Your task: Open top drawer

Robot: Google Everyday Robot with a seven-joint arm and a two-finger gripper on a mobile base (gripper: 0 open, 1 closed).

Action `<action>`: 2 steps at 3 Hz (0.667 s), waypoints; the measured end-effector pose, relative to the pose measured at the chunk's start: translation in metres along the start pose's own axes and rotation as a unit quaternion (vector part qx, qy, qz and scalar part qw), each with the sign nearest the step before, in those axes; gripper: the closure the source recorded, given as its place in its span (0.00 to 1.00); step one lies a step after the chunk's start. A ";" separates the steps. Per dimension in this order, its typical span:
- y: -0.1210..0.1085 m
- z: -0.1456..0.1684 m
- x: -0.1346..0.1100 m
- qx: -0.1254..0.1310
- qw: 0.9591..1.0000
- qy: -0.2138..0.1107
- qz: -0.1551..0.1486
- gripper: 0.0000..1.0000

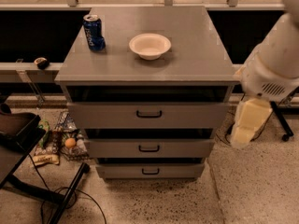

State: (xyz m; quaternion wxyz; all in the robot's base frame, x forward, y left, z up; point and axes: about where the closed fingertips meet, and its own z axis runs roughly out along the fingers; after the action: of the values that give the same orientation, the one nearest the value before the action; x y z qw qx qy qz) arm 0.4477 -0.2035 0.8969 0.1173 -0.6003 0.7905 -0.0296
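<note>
The top drawer (148, 115) is the widest grey front of three in the cabinet, with a small black bar handle (149, 114) at its centre. A dark gap shows between its front and the cabinet top. My white arm (273, 64) comes in from the right edge. Its cream-coloured gripper (244, 135) hangs down beside the cabinet's right side, level with the top and middle drawers. It stands clear of the handle and touches no drawer.
A blue can (94, 32) and a white bowl (150, 45) stand on the cabinet top (196, 55). Two narrower drawers (149, 148) sit below. A black chair (18, 139) and floor litter (58, 139) lie at left; cables and a wheeled leg (282, 125) at right.
</note>
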 end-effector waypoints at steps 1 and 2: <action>0.004 0.071 0.006 -0.008 1.000 0.020 0.001 0.00; 0.001 0.120 0.005 0.002 0.999 0.043 -0.012 0.00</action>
State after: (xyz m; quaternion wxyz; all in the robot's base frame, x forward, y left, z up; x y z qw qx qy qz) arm 0.4723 -0.1966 0.7796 0.0836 -0.6075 0.7878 -0.0582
